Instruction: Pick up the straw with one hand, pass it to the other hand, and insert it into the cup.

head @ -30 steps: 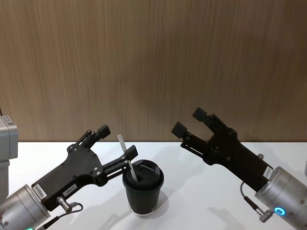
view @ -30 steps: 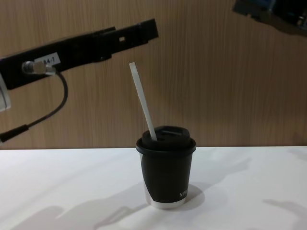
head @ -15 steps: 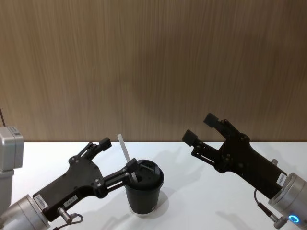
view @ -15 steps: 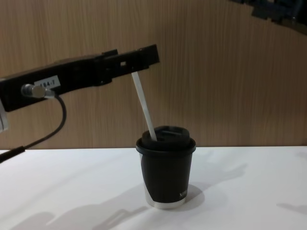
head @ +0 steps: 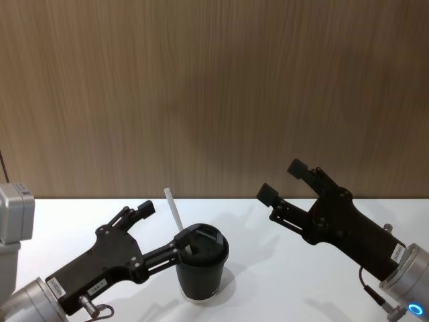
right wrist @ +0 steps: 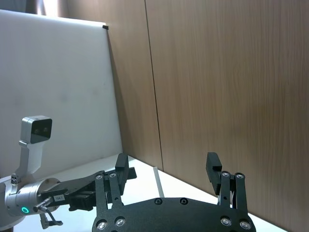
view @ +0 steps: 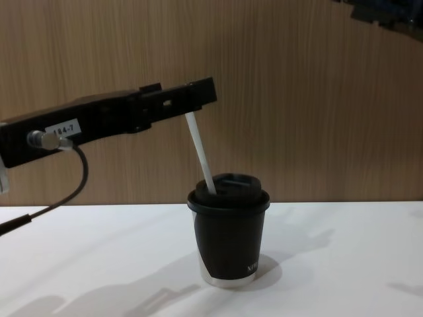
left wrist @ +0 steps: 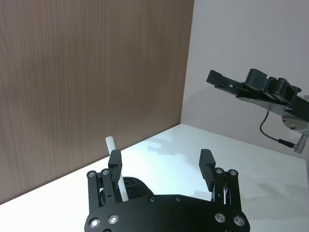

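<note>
Straw [head: 173,210]: lower end through the lid of the cup [head: 200,272]; leans toward 11 o'clock in the head view, top well above the lid.
Cup: upright on the white counter [head: 268,268], near 6 o'clock of the head view.
Left tool [head: 163,223]: fingers apart, one on each side of the straw, no clamp on it (in the left wrist view one finger [left wrist: 115,166] sits just beside the straw, the other well apart).
Right tool [head: 283,181]: fingers apart, holding nothing, raised at about 3 o'clock of the cup.
Change: over the last second the left tool has dropped lower and moved down along the straw; the right tool has pulled away toward 4 o'clock. The straw has kept its lean.
Meaning: insertion looks done; judged remaining step is retreat of both arms.
</note>
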Controlling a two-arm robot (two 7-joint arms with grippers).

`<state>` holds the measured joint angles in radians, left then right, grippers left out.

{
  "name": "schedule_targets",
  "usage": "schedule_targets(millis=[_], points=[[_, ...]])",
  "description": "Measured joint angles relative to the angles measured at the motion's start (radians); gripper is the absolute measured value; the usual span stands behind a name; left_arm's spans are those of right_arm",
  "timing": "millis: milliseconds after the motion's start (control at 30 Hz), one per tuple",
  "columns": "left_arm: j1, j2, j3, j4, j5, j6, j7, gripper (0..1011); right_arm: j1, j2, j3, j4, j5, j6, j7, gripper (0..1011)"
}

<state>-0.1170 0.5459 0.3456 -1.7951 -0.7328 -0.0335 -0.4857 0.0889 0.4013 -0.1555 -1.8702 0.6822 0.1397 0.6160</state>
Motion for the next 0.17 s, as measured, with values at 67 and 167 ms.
schedule_targets(millis=[67,167], points=[[0.000,0.000,0.000,0.001,-0.001,0.000,-0.001,1003,-0.001,0.001,0.000,-0.001,0.000,0.000,-0.001,1001],[0.000,0.001,0.001,0.003,-0.002,0.001,-0.001,1003,-0.002,0.003,0.001,-0.004,0.000,-0.001,-0.001,1001]])
